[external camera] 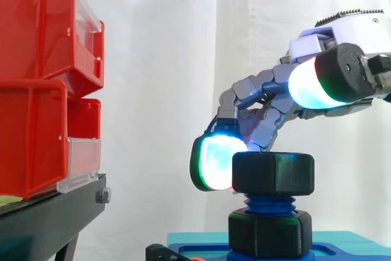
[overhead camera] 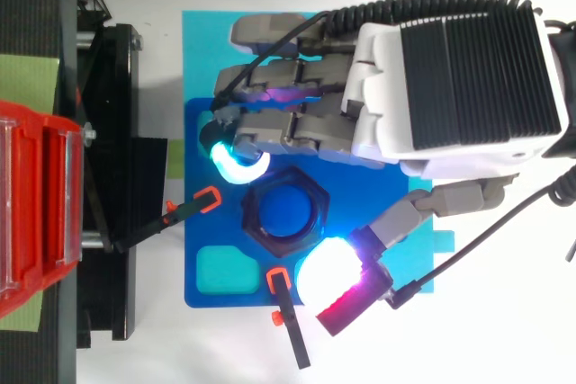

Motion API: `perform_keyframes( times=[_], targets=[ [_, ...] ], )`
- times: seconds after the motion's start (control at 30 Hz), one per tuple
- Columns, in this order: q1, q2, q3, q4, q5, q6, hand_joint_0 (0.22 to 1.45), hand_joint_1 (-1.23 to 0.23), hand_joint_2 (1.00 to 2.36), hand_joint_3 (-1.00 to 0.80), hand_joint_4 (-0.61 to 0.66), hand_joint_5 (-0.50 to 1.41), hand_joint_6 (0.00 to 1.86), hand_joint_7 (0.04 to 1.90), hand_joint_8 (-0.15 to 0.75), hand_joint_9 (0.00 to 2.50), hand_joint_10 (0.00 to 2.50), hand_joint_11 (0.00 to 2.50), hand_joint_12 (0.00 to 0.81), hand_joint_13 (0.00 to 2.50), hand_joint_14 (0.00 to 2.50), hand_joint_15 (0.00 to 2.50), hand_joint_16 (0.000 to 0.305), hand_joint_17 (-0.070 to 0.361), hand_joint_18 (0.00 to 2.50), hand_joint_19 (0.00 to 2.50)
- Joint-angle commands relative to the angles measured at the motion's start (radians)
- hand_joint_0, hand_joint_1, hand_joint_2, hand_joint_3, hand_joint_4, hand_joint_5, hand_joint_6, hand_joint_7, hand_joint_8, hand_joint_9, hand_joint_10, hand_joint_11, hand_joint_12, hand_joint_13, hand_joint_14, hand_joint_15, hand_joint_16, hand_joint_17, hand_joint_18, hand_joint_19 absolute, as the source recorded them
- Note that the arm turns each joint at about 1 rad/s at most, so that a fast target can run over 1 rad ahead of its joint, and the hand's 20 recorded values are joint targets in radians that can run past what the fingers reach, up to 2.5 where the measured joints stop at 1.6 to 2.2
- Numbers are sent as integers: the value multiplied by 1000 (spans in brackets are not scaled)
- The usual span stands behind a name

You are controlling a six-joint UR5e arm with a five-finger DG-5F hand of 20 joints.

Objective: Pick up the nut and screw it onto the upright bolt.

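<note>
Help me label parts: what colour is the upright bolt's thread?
Blue. The thread of the bolt shows best in the side view, just below the black nut.

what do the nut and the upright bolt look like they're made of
Nut: probably black plastic with a matte finish; it looks dull and chunky, with no metallic shine. Bolt: likely plastic too, in matte solid blue with thick, coarse threads. Neither can be confirmed by look alone.

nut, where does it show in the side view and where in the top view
Side view: the nut sits low, right of centre, on the blue bolt threads, above a second black hex piece.
Top view: the nut is the black hexagon ring near the centre.
Shared landmark: the blue bolt, threads below the nut from the side, a blue disc inside it from above.
</note>
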Motion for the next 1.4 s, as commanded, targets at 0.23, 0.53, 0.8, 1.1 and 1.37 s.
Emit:
perform_keyframes(
  times=[0.23,0.53,0.8,1.1,1.37],
  targets=[
    [-10,0,6,-6,-13,0,512,-324,1000,-500,331,-24,662,965,301,752,0,0,290,417,0,0,29,64,89,0],
    [-19,0,6,-6,-15,0,524,-382,1000,-500,210,-9,701,812,273,895,0,0,279,463,0,0,26,58,132,0],
    [-27,0,6,-6,-19,0,526,-396,1000,-500,201,4,685,856,266,945,0,0,268,499,0,0,24,54,170,0],
    [-41,2,16,-8,-48,-2,522,-376,1000,-500,140,17,707,897,280,1041,0,0,260,579,0,0,23,52,237,0],
    [-59,2,17,-17,-73,-2,534,-397,1000,-500,-69,104,518,1492,260,1280,0,0,204,795,0,0,16,36,486,0]
  ],
)
